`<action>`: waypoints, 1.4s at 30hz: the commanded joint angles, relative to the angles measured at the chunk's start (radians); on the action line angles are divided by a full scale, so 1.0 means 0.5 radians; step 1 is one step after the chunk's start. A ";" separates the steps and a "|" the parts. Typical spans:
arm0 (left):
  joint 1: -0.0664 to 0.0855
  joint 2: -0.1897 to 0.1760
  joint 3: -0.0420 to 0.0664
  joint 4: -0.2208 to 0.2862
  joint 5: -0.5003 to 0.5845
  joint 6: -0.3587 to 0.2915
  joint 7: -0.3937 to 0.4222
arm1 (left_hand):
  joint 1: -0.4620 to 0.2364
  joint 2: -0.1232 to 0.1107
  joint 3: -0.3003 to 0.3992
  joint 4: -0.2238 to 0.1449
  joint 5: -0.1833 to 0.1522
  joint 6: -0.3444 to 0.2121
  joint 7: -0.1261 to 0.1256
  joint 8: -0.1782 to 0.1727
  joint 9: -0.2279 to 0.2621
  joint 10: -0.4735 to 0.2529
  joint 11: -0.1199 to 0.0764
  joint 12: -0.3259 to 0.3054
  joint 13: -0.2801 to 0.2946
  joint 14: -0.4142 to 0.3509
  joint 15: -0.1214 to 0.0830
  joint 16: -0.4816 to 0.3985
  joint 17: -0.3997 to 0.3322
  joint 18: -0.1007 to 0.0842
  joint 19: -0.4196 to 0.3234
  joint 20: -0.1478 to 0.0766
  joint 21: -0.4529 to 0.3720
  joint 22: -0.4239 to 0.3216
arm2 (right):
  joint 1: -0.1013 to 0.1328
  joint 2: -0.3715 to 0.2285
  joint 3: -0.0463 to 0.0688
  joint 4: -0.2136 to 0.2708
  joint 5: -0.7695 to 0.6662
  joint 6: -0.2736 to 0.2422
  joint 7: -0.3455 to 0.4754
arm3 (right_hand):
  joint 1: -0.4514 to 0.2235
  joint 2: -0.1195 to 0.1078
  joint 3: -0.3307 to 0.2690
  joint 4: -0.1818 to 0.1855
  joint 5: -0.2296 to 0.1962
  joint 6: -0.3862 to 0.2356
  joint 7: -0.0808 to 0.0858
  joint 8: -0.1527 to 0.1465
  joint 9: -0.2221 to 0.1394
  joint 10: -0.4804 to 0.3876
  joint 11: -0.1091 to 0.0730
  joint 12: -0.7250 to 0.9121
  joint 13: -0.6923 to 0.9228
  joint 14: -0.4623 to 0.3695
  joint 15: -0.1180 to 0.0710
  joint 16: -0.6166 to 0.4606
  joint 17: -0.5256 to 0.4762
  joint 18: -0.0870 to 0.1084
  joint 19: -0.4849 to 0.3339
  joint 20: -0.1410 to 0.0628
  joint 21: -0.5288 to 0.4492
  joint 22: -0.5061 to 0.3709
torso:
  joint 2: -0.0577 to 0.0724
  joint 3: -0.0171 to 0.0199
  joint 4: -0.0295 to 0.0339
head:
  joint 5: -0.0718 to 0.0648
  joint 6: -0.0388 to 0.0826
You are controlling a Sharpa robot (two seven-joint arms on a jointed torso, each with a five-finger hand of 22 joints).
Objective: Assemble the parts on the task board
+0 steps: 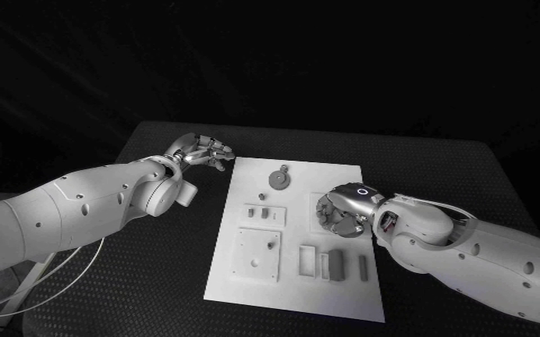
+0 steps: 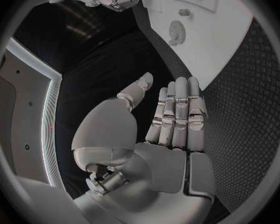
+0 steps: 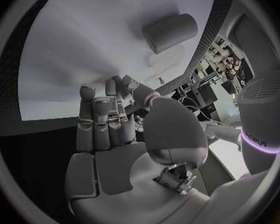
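Right hand (image 1: pixel 341 211) over task board (image 1: pixel 338 177) right edge, fingers curled, together, holding nothing; gear (image 1: pixel 278 178) lies just toward far-left. Left hand (image 1: pixel 203 152) off board's far-left corner, spread, empty

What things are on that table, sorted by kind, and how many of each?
Robot hands: 2, left hand, right hand
White task board: 1
Round toothed part: 1
Small pegs: 4
Square plates: 2
Long bars: 2
Total listed: 12
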State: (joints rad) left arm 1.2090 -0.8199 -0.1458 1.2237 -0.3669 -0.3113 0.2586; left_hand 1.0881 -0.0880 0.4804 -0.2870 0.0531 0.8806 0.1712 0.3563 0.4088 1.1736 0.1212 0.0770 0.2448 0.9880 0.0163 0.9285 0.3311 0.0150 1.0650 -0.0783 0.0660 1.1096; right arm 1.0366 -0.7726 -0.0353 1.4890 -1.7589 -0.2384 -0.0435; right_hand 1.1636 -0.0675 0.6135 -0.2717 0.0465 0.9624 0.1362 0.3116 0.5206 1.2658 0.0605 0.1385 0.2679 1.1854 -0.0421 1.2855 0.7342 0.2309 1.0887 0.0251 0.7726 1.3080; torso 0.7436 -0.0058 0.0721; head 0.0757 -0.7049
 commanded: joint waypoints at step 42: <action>-0.002 0.003 0.001 0.000 0.012 0.028 0.027 | -0.003 0.020 -0.012 0.003 -0.002 -0.015 -0.001 0.001 -0.004 -0.011 0.000 -0.012 0.002 0.004 0.009 -0.013 0.006 -0.007 -0.004 0.002 0.002 -0.006 | -0.008 -0.064 0.029 0.115 0.631 -0.151 0.057 | -0.024 0.013 0.249 -0.002 0.005 0.113 -0.041 0.054 0.048 0.128 -0.050 0.030 0.101 0.065 -0.066 0.018 -0.010 0.062 0.082 -0.037 0.047 0.032 | 0.000 -0.0003 -0.001 | 0.007 -0.011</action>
State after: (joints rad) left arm 1.2080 -0.8190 -0.1458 1.2220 -0.3664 -0.3080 0.2590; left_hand 1.0881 -0.0880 0.4804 -0.2870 0.0532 0.8806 0.1712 0.3563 0.4081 1.1738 0.1209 0.0770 0.2445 0.9880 0.0163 0.9286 0.3326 0.0149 1.0651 -0.0783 0.0660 1.1082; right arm 1.0329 -0.8045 -0.0211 1.5424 -1.5283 -0.3048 -0.0411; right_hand 1.1622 -0.0600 0.7318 -0.2717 0.0463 0.9969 0.1309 0.3204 0.5204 1.3260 0.0355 0.1579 0.3181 1.2168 -0.0675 1.2893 0.7306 0.2330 1.1225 0.0092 0.7921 1.3076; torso 0.7430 -0.0065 0.0715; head 0.0791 -0.7099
